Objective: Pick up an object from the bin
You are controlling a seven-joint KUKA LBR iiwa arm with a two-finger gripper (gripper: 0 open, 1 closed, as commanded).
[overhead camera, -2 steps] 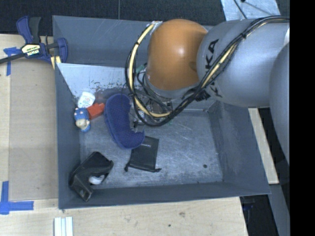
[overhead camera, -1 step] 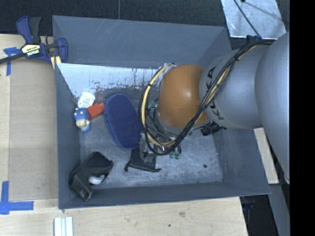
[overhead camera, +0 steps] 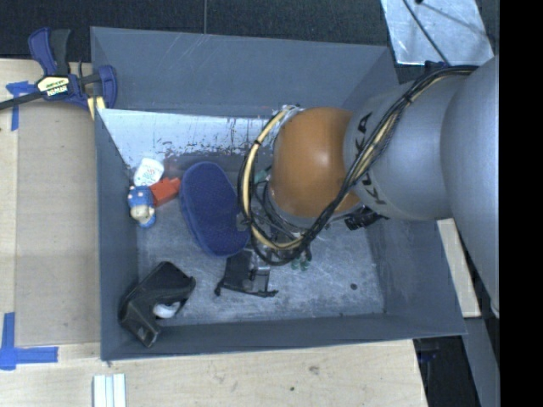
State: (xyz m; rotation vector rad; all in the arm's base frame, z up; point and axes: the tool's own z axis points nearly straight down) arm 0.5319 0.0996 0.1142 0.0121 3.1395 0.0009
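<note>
Left edge: the grey bin (overhead camera: 114, 253) has a sloping left wall, with a narrow strip of bare floor at its foot.
Far-left corner: a small toy figure (overhead camera: 142, 202) in white, blue and red lies close to the left wall and near the back wall.
Near-left corner: a black folded thing (overhead camera: 157, 295) with a white bit showing sits against the front wall, well apart from the toy.
Centre-left: a blue oval pad (overhead camera: 212, 209) lies flat, running from back to front, just beside the toy's red end.
Centre: the jaws are low over bare floor, just beside the pad's near right edge; I cannot tell whether they are released or clenched.
Above them: the orange wrist cover (overhead camera: 314, 164), ringed with cables.
Right: the grey arm (overhead camera: 424, 151) crosses the right rim.
Open room: the floor (overhead camera: 356, 282) under and in front of the arm.
</note>
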